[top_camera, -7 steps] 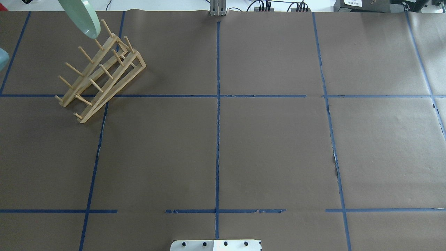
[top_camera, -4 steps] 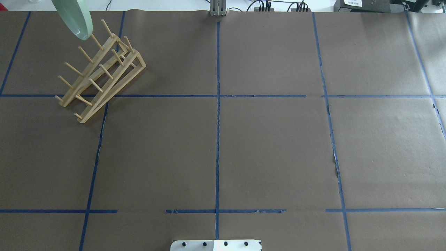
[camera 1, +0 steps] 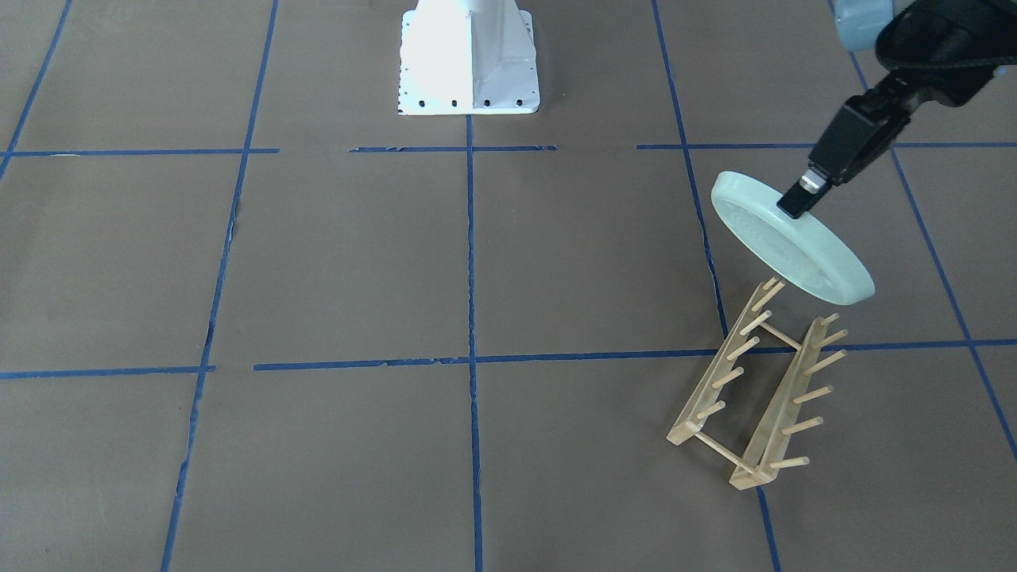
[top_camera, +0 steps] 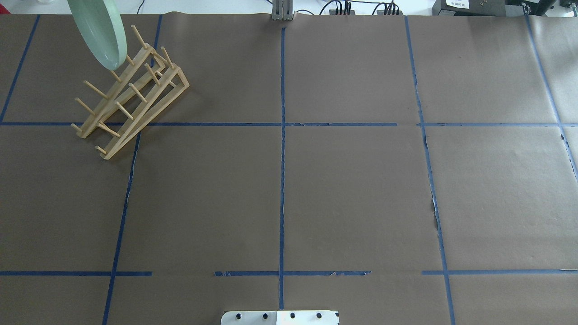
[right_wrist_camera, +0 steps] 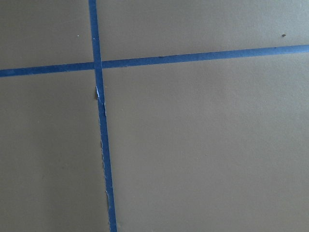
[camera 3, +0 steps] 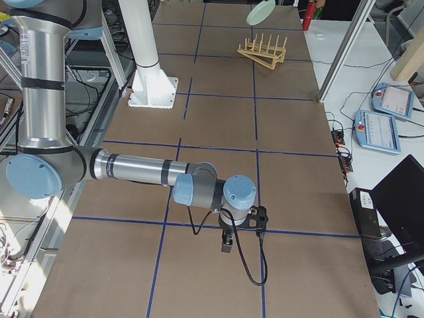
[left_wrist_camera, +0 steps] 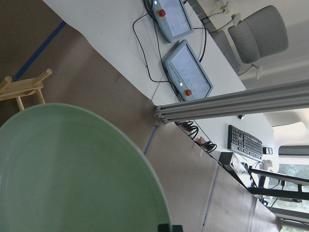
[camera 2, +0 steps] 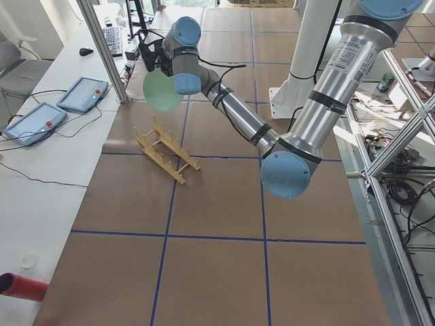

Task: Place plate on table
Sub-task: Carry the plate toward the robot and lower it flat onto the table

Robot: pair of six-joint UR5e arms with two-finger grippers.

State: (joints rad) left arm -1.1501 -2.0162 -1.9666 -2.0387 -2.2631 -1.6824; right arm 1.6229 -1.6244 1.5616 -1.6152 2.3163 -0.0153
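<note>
The pale mint-green plate hangs tilted in the air just above the top end of the wooden peg rack. My left gripper is shut on its upper rim. The plate also shows at the top left of the overhead view, in the exterior left view, and fills the left wrist view. It does not touch the brown table. My right gripper hovers low over the table far from the plate. It shows only in the exterior right view, so I cannot tell if it is open or shut.
The rack lies tilted on the table's far left part. The white robot base stands at the table's near-robot edge. Teach pendants and cables lie on the white bench along the table's far side.
The plate has shifted a little left and its lower edge has come down closer to the rack's top pegs. The rack has not moved.
</note>
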